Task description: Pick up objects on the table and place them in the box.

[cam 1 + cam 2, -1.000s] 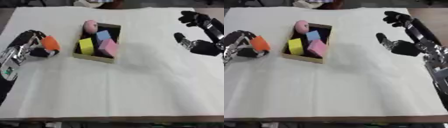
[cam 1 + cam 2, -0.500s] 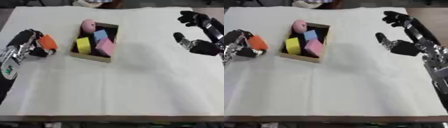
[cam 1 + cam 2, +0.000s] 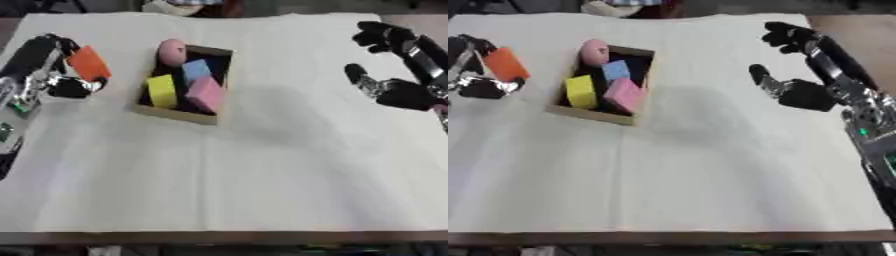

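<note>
In the left eye view, a white cloth (image 3: 262, 165) covers the table, lying mostly flat with faint creases, and a brown table edge (image 3: 219, 237) shows along the bottom. Beyond the far edge the room is dark, with only a pale, blurred shape that cannot be made out. The box (image 3: 185, 113), a shallow cardboard tray, sits left of centre on the cloth. Inside it are a yellow block (image 3: 161, 91), a blue block (image 3: 195, 71) and a pink block (image 3: 206, 94), packed close together, with a pink ball (image 3: 171, 51) at the far end against the rim. Left of the box, well apart from it, the left hand (image 3: 48, 67) has its fingers and thumb curled round an orange block (image 3: 88, 63), which stands tilted above the cloth. At the right side the right hand (image 3: 394, 75) is raised over the cloth, fingers spread and holding nothing.

In the right eye view the same layout sits further left. The right hand (image 3: 802, 75) shows more fully, thumb apart from the fingers, with its black and silver forearm (image 3: 868, 120) running down the right edge. Bare brown tabletop (image 3: 859, 30) shows past the cloth's right edge, at the upper right. The orange block (image 3: 507, 64) is near the left edge, with the left hand (image 3: 470, 70) partly cut off.
</note>
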Motion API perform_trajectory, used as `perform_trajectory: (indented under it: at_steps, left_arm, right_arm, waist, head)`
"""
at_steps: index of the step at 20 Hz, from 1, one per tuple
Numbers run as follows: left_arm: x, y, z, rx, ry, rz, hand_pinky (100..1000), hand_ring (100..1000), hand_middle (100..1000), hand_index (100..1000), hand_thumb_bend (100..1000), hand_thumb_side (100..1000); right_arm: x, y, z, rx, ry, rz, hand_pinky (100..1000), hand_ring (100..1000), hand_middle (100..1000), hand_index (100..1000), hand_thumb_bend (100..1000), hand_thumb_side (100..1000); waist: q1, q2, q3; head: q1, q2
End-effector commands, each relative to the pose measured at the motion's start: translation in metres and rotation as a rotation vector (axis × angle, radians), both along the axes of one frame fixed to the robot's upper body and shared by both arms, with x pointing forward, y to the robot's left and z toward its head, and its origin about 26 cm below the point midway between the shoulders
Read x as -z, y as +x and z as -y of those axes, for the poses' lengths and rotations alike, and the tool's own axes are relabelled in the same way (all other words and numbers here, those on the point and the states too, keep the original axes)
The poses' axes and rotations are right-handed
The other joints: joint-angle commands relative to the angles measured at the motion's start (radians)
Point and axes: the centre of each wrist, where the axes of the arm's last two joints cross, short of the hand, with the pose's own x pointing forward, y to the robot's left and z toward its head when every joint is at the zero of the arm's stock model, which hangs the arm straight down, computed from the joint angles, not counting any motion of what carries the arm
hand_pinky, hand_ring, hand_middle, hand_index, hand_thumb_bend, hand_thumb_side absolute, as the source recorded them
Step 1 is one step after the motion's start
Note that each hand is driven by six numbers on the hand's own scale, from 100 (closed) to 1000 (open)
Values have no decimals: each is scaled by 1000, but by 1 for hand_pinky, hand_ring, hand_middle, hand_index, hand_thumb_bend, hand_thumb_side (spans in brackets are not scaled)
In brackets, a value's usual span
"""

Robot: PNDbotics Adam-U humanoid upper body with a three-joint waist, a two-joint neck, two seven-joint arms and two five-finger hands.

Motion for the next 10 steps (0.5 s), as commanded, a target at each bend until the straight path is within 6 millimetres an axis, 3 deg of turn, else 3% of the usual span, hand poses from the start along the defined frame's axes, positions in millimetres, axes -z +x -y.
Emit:
perform_trajectory:
  at_steps: [1, 5, 10]
  left_arm:
    - [-42, -9, 7, 61, 31, 86, 554, 449, 470, 630, 447, 336]
    - [-58, -5, 35, 156, 54, 95, 574, 463, 484, 644, 455, 348]
    - [-54, 17, 74, 259, 88, 44, 612, 504, 523, 681, 463, 350]
  right_arm:
    - [-8, 1, 4, 3, 0, 21, 840, 857, 810, 954, 268, 600]
    - [-7, 1, 2, -6, -2, 16, 840, 857, 810, 954, 266, 601]
    - [-7, 2, -1, -19, -3, 10, 841, 857, 810, 955, 263, 602]
  waist:
    - [4, -25, -2]
    - [3, -29, -9]
    - [-2, -33, -24]
  head:
    - [-3, 5]
    - [-3, 5]
    - [0, 5]
